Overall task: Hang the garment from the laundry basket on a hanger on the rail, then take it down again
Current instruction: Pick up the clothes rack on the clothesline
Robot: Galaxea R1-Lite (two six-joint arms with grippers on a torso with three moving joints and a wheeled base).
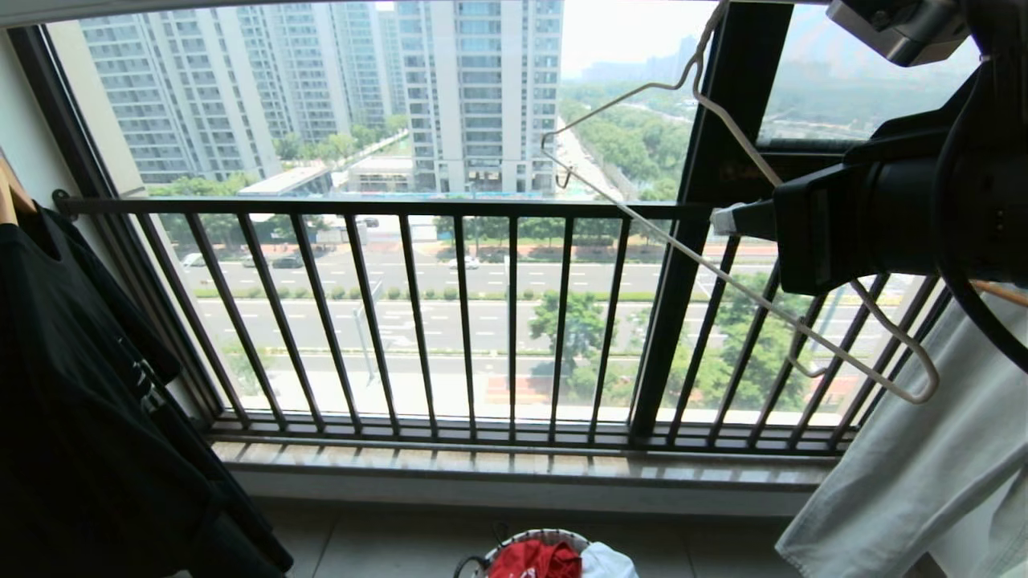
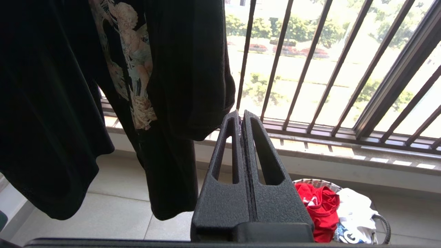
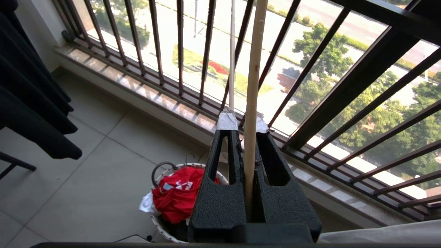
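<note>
Right pincer sits nearest, fingers pinching the thin white wire hanger by one of its straight wires, which runs up between the taped fingertips. In the head view this arm fills the upper right, holding the hanger tilted in the air in front of the dark barred window railing, hook end up toward the top edge. Left pincer hangs low, fingers pressed together with nothing between them, just beside the hem of a black T-shirt with a pale print. That black shirt hangs at the left of the head view from a wooden hanger. White cloth hangs at the right edge. Down on the tiled floor, the laundry basket, white woven rim, black loop handle, stands near the window sill. Red T-shirt with white lettering lies crumpled inside the basket, touching a white garment beside it. Beyond the railing: road, trees, tower blocks.
</note>
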